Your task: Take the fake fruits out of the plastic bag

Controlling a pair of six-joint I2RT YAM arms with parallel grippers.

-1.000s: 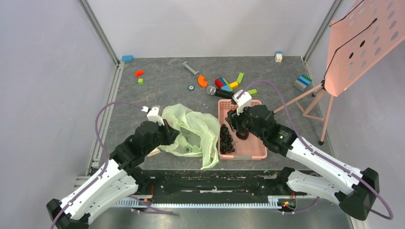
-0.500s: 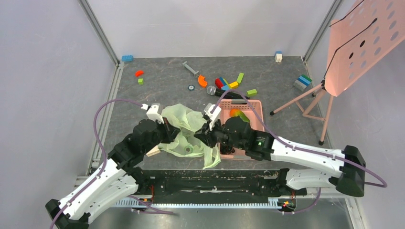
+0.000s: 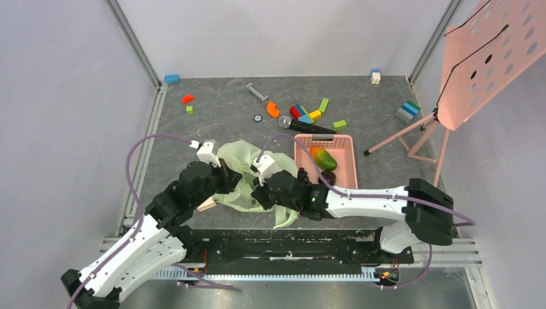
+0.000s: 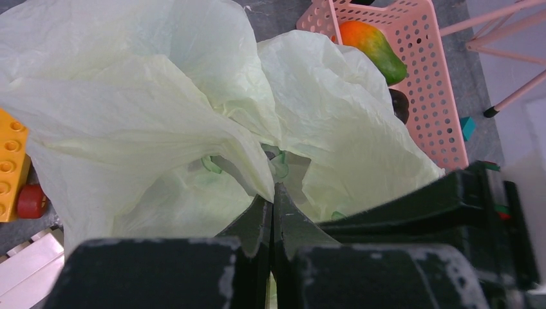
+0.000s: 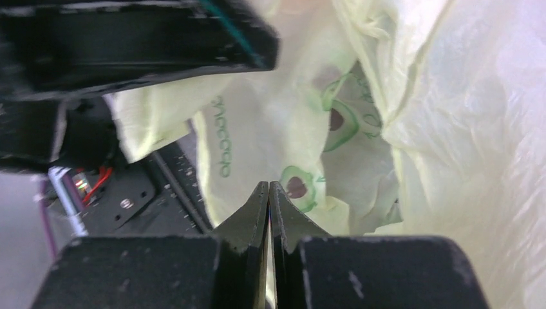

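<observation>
1 plastic bag between left pincer and right pincer

L arm bent, fingers shut | R arm stretched leftward, fingers shut

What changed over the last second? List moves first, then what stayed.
The right end effector swung left from over the pink basket to the plastic bag and shut, uncovering the mango in the basket. The left end effector stayed clamped on the bag; the toy blocks did not move.
</observation>
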